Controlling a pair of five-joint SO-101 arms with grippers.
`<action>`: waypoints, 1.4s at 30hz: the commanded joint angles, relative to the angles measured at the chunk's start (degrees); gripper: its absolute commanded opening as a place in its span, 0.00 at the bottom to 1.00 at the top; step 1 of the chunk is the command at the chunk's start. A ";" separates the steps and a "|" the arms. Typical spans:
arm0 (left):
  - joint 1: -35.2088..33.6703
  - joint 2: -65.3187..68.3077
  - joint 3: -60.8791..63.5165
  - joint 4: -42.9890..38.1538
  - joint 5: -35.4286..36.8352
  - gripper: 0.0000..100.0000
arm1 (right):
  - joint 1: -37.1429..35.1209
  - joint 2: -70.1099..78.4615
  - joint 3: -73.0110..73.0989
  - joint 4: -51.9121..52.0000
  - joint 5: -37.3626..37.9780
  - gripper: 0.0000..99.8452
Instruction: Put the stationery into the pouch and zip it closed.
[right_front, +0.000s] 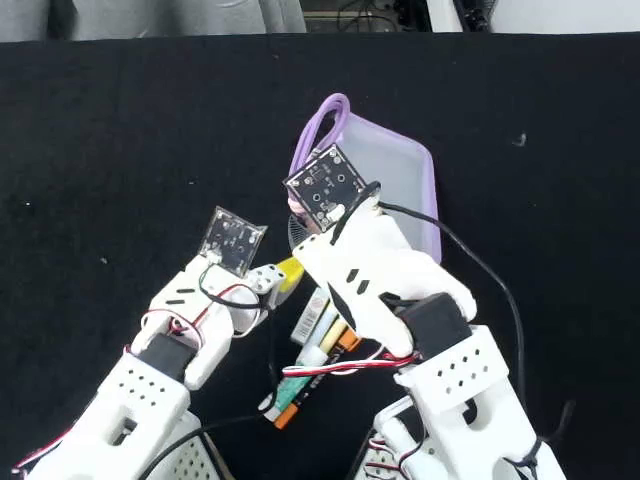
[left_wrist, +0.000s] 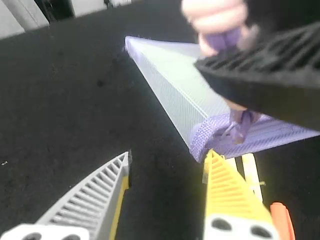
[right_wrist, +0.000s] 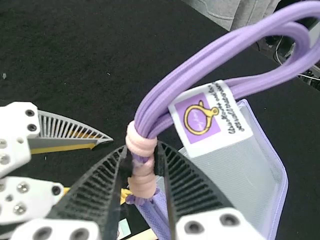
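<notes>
Pouch near half hidden under my right arm, long axis unclear; strap points toward far edge. Right pincer clamps strap; left pincer gapes empty.

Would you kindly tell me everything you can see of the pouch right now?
The pouch is a flat rectangle of translucent, mesh-like material with lilac fabric edging, held up off the black table at its strap corner. A lilac cord loop leaves one corner, carrying a white tag and a pink sleeve. The right gripper is shut on that sleeve. The stationery lies outside it. Whether its zip is open cannot be told.
</notes>
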 joint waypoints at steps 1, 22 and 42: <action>0.04 2.90 -4.88 -1.41 0.79 0.24 | 0.70 -1.27 -0.40 -1.23 -0.53 0.01; 2.42 9.41 -7.25 -6.68 4.75 0.24 | 0.70 -1.63 -0.66 0.00 -0.53 0.01; 1.89 23.74 -13.67 -12.13 4.75 0.03 | 1.05 -1.71 -1.80 1.58 -0.53 0.01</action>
